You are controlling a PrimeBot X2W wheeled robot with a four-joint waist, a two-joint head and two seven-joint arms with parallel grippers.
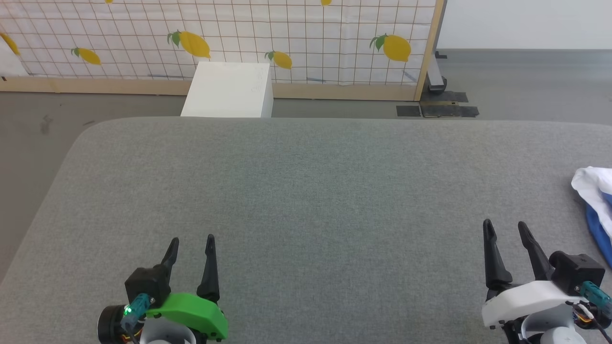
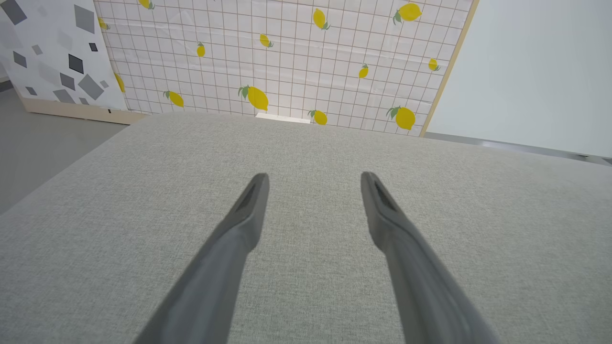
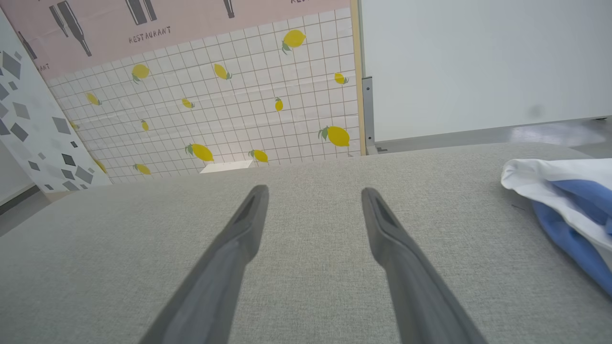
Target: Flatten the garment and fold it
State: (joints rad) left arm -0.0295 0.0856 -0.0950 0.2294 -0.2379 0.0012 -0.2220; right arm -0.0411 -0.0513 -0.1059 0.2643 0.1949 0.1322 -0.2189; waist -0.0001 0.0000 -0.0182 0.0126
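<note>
Released, fingers apart: left end effector [image 1: 192, 238], right end effector [image 1: 504, 223], over grey table [image 1: 306, 181]; right wrist view: crumpled T-shirt [image 3: 550, 179] rightward

The garment [image 1: 593, 191] lies on the table [image 1: 306, 191] at its right edge. It runs out of the picture there, so maybe part of it hangs over. The right gripper [image 1: 504, 223] is over the near edge, just left of the garment and not touching it. The left gripper [image 1: 192, 239] is over the near edge too, far off toward the left. Behind the far edge a box [image 1: 229, 91] stands on the floor [image 1: 38, 124], and a screen [image 1: 311, 43] stands behind the box.
</note>
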